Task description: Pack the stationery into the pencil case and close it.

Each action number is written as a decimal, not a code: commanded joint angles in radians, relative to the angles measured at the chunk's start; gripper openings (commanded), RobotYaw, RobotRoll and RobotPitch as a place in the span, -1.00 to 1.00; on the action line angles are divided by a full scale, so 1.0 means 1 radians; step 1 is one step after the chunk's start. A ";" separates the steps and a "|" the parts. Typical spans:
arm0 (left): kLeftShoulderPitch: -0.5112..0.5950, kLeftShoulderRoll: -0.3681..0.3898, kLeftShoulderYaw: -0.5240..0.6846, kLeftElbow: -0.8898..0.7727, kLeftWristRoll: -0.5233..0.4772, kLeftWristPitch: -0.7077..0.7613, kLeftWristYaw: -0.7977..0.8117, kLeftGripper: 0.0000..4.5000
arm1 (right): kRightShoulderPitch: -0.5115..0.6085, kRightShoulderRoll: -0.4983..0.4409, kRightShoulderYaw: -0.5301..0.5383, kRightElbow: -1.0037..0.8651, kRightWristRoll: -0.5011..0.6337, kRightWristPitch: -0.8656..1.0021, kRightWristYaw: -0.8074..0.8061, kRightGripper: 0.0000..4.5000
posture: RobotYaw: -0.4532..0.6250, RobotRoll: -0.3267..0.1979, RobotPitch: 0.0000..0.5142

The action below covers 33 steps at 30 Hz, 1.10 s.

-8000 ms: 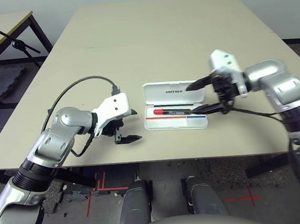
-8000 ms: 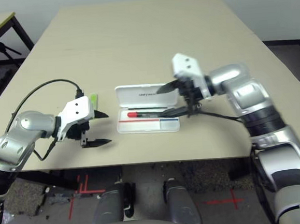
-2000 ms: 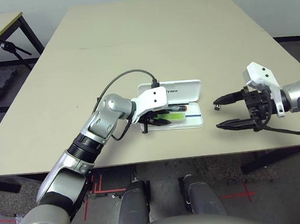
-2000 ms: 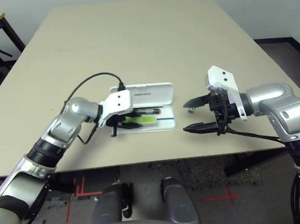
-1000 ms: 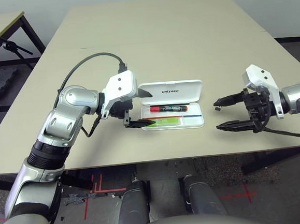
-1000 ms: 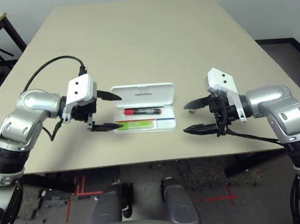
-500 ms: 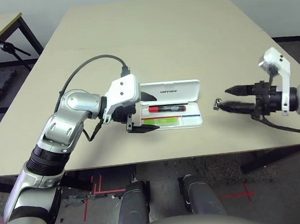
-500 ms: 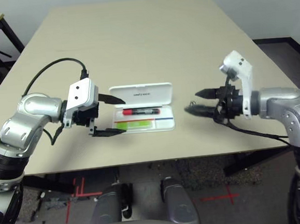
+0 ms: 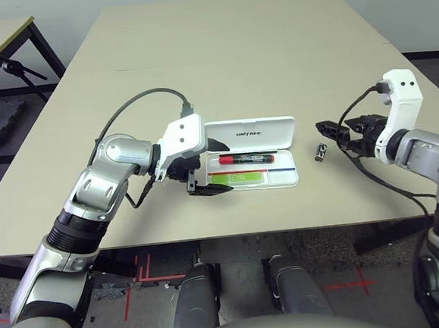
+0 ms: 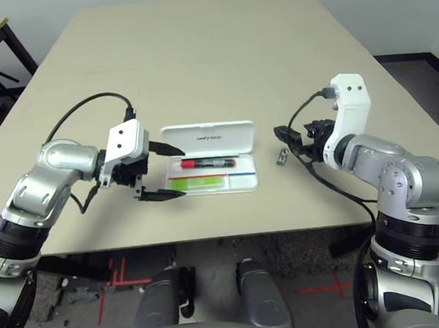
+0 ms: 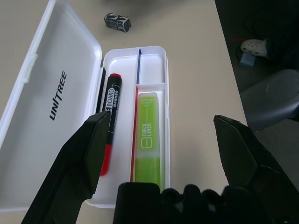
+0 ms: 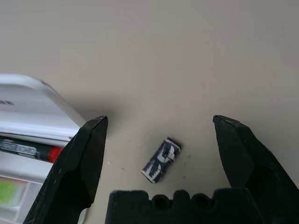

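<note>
pencil case (image 11: 51, 88): smooth glossy white plastic. highlighter (image 11: 148, 140): lime-green plastic, paper-like label. metal piece (image 12: 161, 160): printed silver-black finish. table (image 9: 218, 50): matt beige laminate.

Head stereo pair: high, facing forward and down over surface (image 9: 218, 50); both eyes share whole scene, slightly offset sideways; left wrist view: close, looks along left gripper (image 11: 161, 154) into open pencil case (image 11: 60, 93); right wrist view: close, looks down past right gripper (image 12: 159, 154) onto metal piece (image 12: 161, 159); both wrist views share case end and metal piece.
</note>
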 commanded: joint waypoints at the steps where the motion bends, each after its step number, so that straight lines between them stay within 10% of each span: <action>1: -0.005 -0.007 -0.019 -0.006 0.016 -0.005 0.006 0.98 | 0.014 0.026 0.019 0.015 -0.042 0.002 -0.055 1.00 | -0.39 0.25 -0.49; 27: -0.030 -0.040 -0.059 -0.025 0.030 0.023 0.025 0.98 | 0.022 0.033 0.197 0.183 -0.135 -0.060 -0.024 1.00 | -0.36 0.25 -0.48; 33: -0.036 -0.043 -0.063 -0.020 0.033 0.023 0.022 1.00 | 0.020 0.006 0.200 0.185 -0.134 -0.042 -0.007 0.24 | -0.36 0.25 -0.49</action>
